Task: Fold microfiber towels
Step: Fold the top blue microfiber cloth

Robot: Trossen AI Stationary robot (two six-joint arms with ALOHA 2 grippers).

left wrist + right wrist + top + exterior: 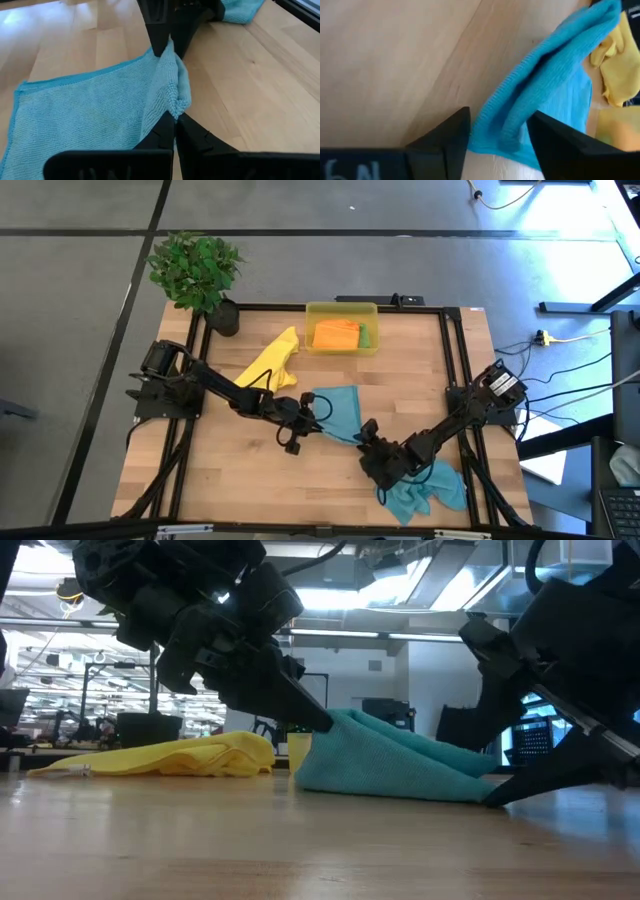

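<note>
A teal-blue microfiber towel lies mid-table, one end raised. My left gripper is shut on that raised end. At the towel's low end nearer the table's right edge, my right gripper is open, a finger on either side of a folded ridge of the towel. A second teal towel lies crumpled at the near right. A yellow towel lies at the far left. Orange and green towels sit in the yellow bin. My left gripper pinches a bunched hem of the teal towel between its two fingertips, slanting down from the table's left. That end is lifted off the wood, and the cloth slopes down from it to the table. My right gripper straddles the towel's ridge; whether its fingers touch the cloth I cannot tell.
A potted plant stands at the far left corner. A black frame rail runs around the table. Bare wood lies at the near left.
</note>
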